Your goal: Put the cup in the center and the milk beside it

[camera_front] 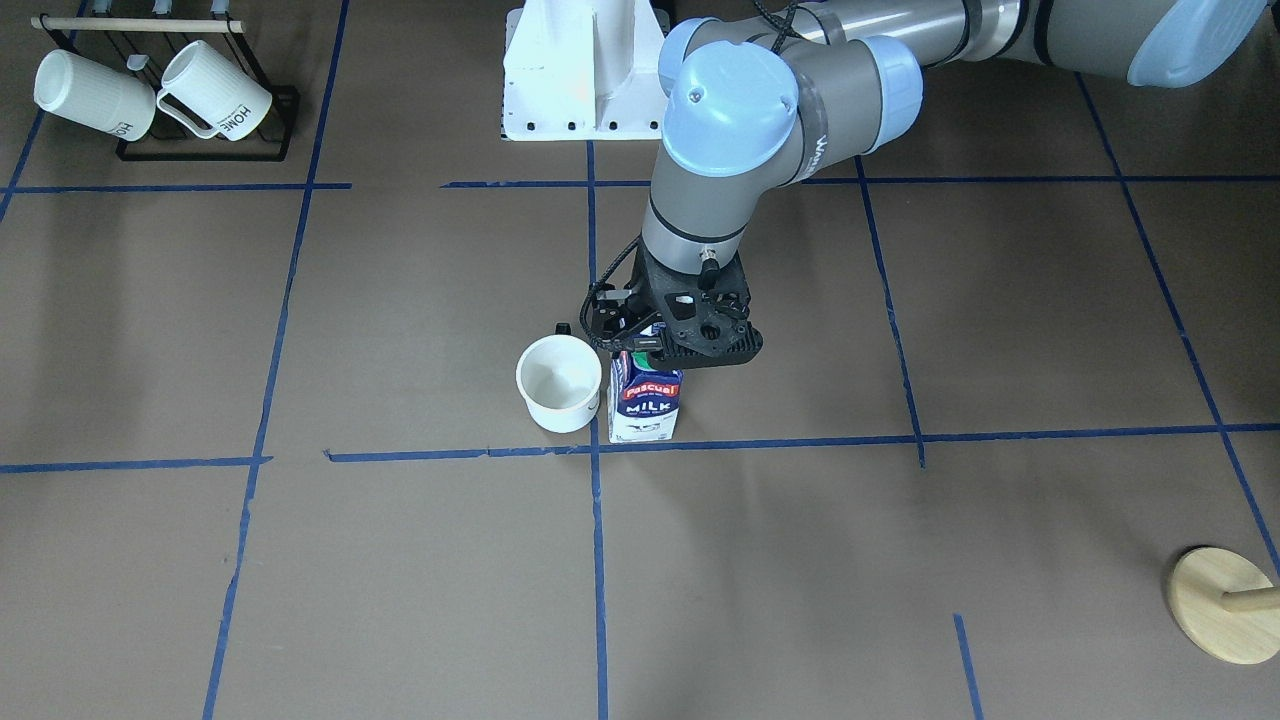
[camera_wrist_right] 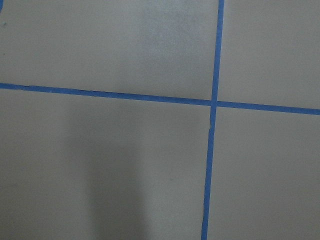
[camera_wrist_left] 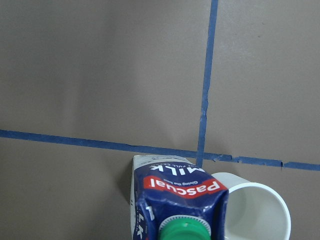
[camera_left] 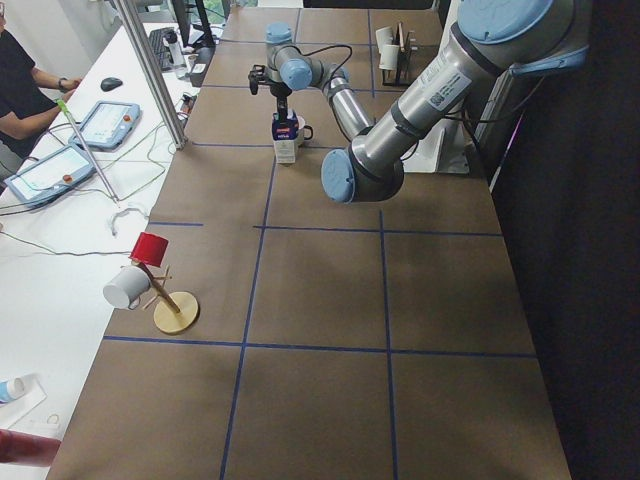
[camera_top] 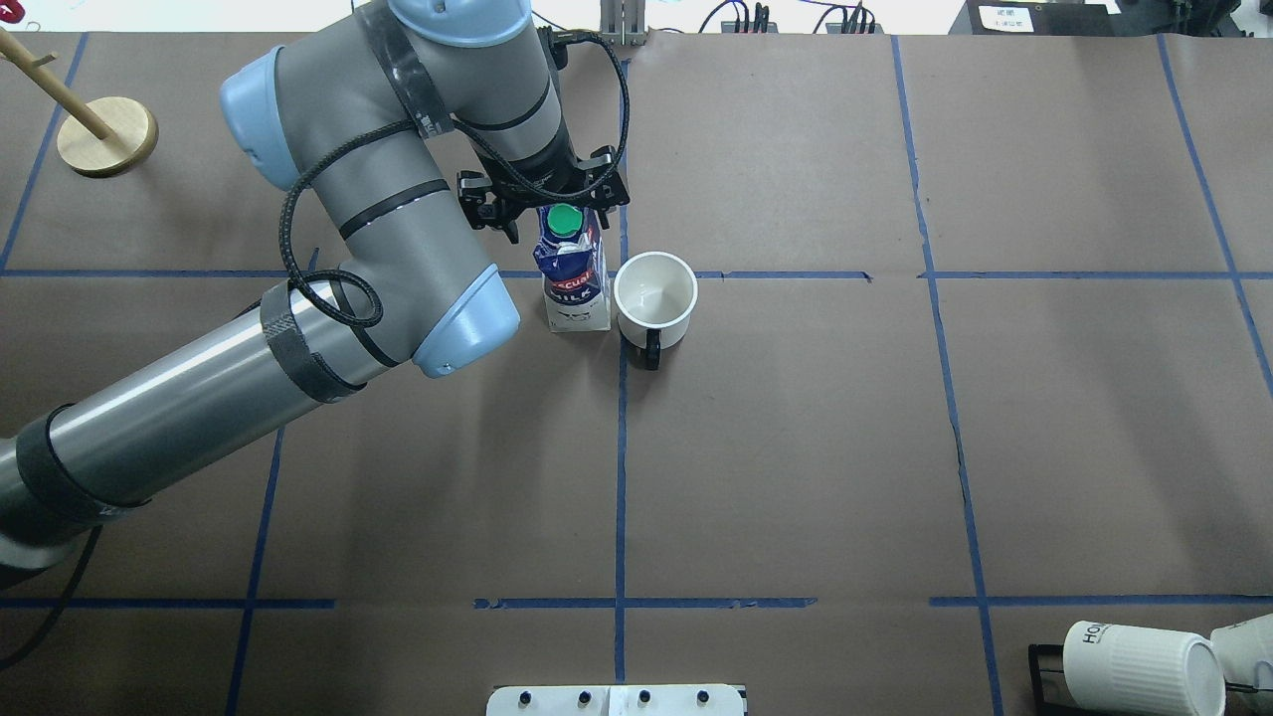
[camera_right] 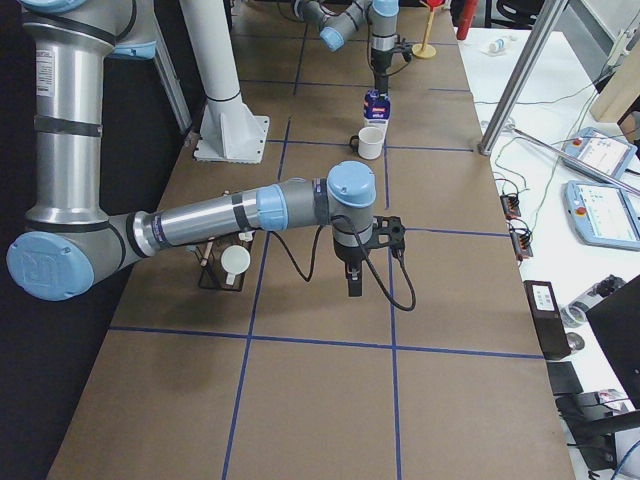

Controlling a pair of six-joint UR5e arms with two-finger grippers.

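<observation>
The cup (camera_front: pixel 558 385) is a smooth white mug standing upright by the center (camera_front: pixel 596 450), the crossing of blue tape lines. Its black handle (camera_top: pixel 651 353) points toward the robot. The milk (camera_front: pixel 645 400), a blue and white carton with a green cap (camera_top: pixel 565 221), stands upright right next to the cup on its left-arm side. My left gripper (camera_top: pixel 552 199) hovers over the carton's top with its jaws spread wider than the carton, holding nothing. My right gripper (camera_right: pixel 352 285) hangs over bare table far from both; I cannot tell whether it is open.
A black rack (camera_front: pixel 205 150) holds two ribbed "HOME" mugs (camera_front: pixel 215 90) at the robot's right near corner. A wooden mug stand (camera_front: pixel 1225 605) is at the far left corner. The white robot base (camera_front: pixel 580 70) is at the near edge.
</observation>
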